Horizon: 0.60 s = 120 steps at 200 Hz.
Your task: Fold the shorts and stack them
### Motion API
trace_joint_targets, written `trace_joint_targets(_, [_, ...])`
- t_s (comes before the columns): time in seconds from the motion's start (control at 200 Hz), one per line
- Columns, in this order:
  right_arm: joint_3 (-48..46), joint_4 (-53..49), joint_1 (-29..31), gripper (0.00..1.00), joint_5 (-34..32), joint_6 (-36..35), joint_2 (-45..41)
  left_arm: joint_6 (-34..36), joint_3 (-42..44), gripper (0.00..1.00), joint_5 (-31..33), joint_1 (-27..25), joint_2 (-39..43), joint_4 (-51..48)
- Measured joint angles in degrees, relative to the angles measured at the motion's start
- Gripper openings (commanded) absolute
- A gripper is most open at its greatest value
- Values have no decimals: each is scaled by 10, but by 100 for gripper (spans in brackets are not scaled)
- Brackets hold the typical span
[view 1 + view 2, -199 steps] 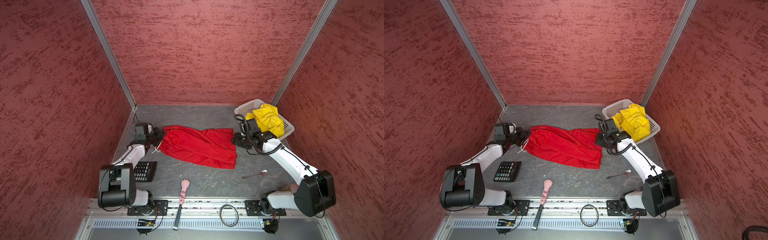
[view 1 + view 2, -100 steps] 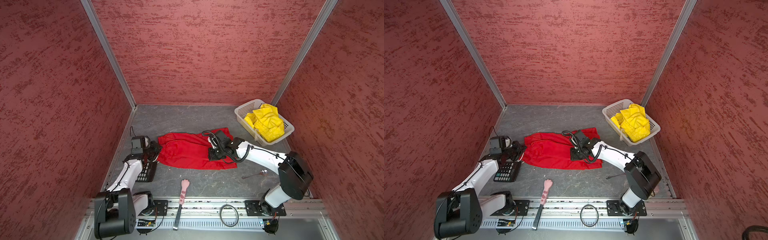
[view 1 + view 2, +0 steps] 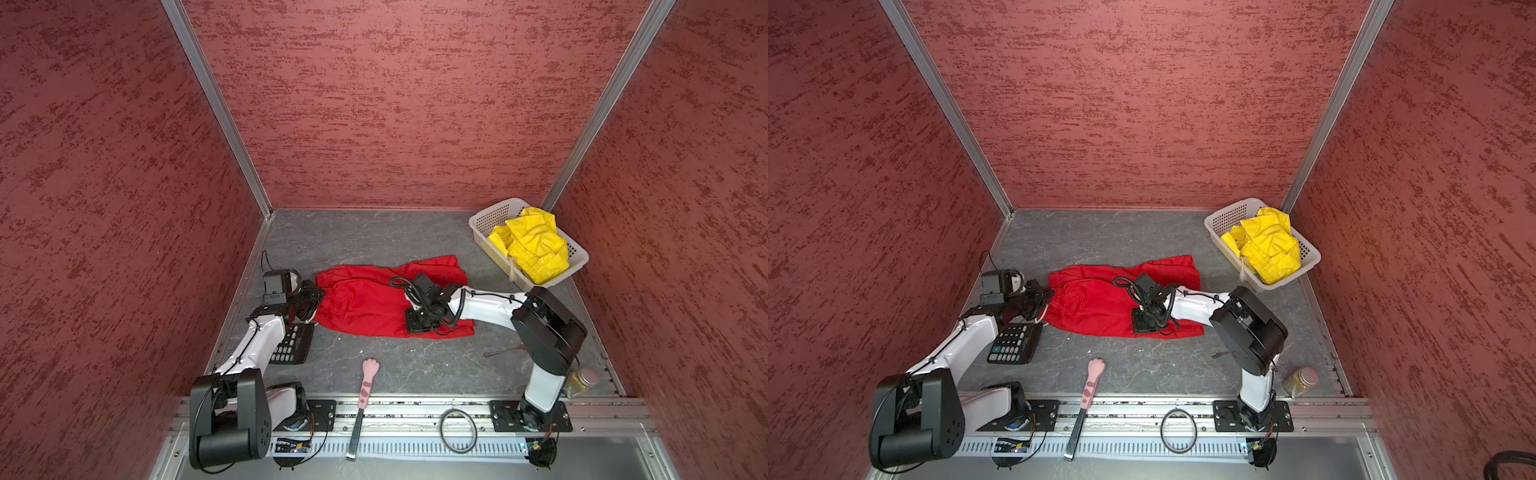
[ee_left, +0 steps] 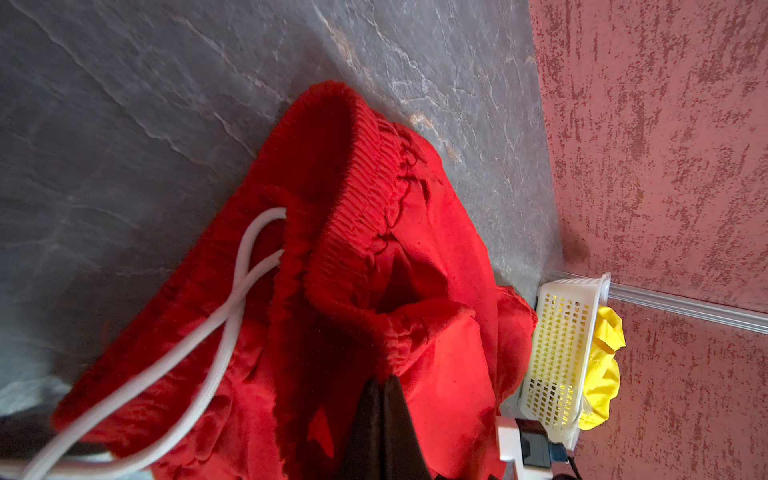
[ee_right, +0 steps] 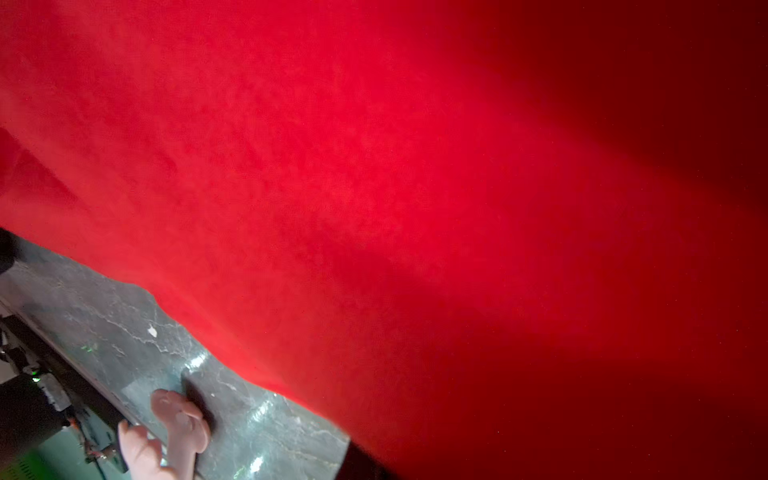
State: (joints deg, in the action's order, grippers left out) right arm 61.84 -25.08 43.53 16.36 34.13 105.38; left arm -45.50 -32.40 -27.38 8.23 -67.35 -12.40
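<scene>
The red shorts [image 3: 365,299] [image 3: 1096,303] lie spread on the grey floor, waistband to the left, in both top views. My left gripper [image 3: 314,296] [image 4: 382,380] is shut on bunched red fabric just below the elastic waistband; a white drawstring [image 4: 232,316] trails beside it. My right gripper [image 3: 417,326] [image 3: 1144,324] is low on the shorts near their front edge. Blurred red cloth [image 5: 374,187] fills the right wrist view, and one dark finger [image 5: 361,463] runs in under it. The yellow shorts [image 3: 534,245] [image 3: 1268,245] sit crumpled in the white basket [image 3: 488,216].
A black calculator [image 3: 291,347] lies under the left forearm. A pink paw-shaped tool [image 3: 368,382] and a black ring [image 3: 457,428] sit at the front rail. A jar [image 3: 582,380] stands front right, and a spoon [image 3: 503,351] shows by the right arm. Red walls close three sides.
The right gripper has moved from beside the basket to the shorts' front middle and has shut. The left gripper has drawn the waistband a little toward the front.
</scene>
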Motion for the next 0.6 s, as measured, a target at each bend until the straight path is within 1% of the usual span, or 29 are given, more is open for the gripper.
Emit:
trace_joint_targets(0.18, [31, 31, -86, 0, -17, -4, 30, 6, -28, 0, -11, 12, -25, 5])
trace_joint_targets(0.26, [42, 36, -110, 0, -30, -15, 37, 12, -33, 0, -14, 12, -29, 7])
trace_joint_targets(0.286, [42, 37, -116, 0, -33, -18, 37, 14, -33, 2, -15, 12, -28, 6])
trace_joint_targets(0.326, [42, 37, -121, 0, -34, -21, 36, 18, -32, 10, -17, 12, -28, 5])
trace_joint_targets(0.416, [35, 37, -118, 2, -33, -31, 28, 29, -18, 41, -24, 11, -20, 3])
trace_joint_targets(0.446, [31, 34, -116, 3, -33, -34, 24, 32, -10, 48, -27, 11, -14, 2])
trace_joint_targets(0.531, [24, 17, -113, 8, -33, -42, 5, 30, 5, 59, -41, 11, 4, -12])
trace_joint_targets(0.601, [24, 4, -110, 14, -34, -52, -17, 32, 5, 62, -53, 11, 21, -26])
